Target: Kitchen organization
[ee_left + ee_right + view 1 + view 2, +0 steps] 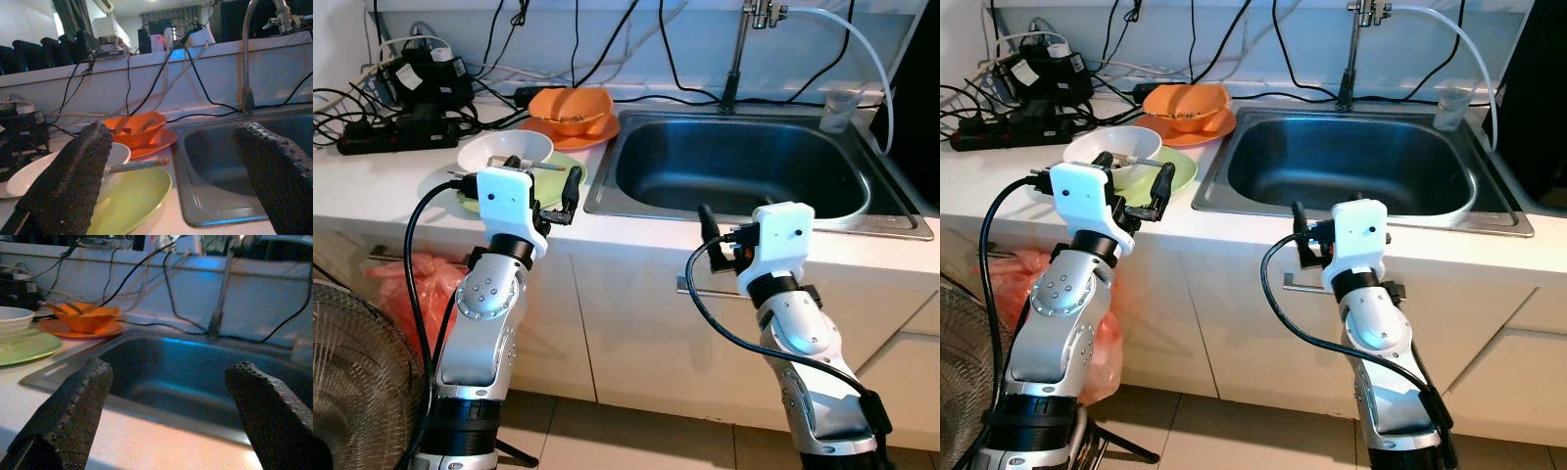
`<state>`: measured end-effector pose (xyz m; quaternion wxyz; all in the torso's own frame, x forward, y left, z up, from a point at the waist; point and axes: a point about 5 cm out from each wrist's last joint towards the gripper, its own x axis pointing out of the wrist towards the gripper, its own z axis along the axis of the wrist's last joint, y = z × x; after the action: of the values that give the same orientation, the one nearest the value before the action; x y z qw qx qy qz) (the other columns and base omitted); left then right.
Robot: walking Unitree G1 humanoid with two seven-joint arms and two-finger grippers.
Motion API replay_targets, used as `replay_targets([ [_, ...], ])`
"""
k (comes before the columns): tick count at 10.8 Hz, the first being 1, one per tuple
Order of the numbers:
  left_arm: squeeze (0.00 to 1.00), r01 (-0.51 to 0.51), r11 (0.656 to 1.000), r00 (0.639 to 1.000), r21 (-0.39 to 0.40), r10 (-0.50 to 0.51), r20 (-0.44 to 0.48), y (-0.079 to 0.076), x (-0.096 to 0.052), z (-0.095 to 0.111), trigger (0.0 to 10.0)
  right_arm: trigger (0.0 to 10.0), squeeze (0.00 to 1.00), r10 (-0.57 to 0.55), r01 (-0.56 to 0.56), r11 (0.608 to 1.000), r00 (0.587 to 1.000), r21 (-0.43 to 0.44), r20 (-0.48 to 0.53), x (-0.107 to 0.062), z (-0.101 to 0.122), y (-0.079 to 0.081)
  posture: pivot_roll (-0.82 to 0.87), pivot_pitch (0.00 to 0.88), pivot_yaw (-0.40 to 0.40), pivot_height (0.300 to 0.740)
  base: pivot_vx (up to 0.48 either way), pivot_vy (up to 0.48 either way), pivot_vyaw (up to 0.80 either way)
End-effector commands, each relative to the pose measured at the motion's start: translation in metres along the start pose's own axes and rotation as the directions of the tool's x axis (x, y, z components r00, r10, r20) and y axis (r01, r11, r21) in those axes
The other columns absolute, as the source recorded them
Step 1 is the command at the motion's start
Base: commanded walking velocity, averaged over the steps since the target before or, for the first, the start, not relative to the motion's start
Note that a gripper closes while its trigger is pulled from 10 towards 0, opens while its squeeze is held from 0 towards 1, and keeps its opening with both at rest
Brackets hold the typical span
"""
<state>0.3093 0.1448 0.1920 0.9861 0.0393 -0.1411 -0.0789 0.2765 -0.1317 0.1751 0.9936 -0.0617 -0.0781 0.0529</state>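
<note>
Dishes, a white bowl (505,149) on a green plate (563,168), sit on the table (372,181) just ahead of the left gripper (563,201), fingers wide; the right gripper (166,421), also wide, faces the sink (734,171).

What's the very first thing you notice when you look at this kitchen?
The bright orange bowl on its orange plate at the back of the counter, left of the big steel sink. Nearer, a white bowl sits on a green plate, with the left end effector open beside it.
</note>
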Motion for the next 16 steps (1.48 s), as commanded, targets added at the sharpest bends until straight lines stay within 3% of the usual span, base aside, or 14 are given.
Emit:
replay_targets([
  [1,0.0,0.027,0.999,0.996,0.032,-0.029,0.085,-0.005,0.007,0.02,10.0,10.0,0.0,-0.043,0.046,0.999,0.994,-0.018,0.104,0.004,0.025,-0.006,-0.06,0.0,0.065,0.74,0.0,0.0,0.0],
  [3,0.0,0.052,0.998,0.99,0.04,-0.057,0.127,-0.008,0.012,0.032,10.0,10.0,0.0,-0.049,0.05,0.999,0.988,-0.004,0.147,0.009,0.04,-0.009,-0.06,0.0,0.066,0.74,0.0,0.0,0.0],
  [13,0.0,0.045,0.999,0.988,0.027,-0.049,0.146,-0.006,0.011,0.035,10.0,10.0,0.0,0.003,-0.001,1.0,0.994,-0.014,0.106,0.006,0.031,-0.001,-0.06,0.0,0.055,0.74,0.426,0.0,0.0],
  [16,0.0,0.037,0.998,0.986,0.054,-0.045,0.16,-0.005,0.009,0.037,10.0,10.0,0.0,0.008,-0.007,1.0,0.995,-0.016,0.1,0.005,0.029,0.0,-0.06,0.0,0.056,0.74,0.0,0.0,0.0],
])
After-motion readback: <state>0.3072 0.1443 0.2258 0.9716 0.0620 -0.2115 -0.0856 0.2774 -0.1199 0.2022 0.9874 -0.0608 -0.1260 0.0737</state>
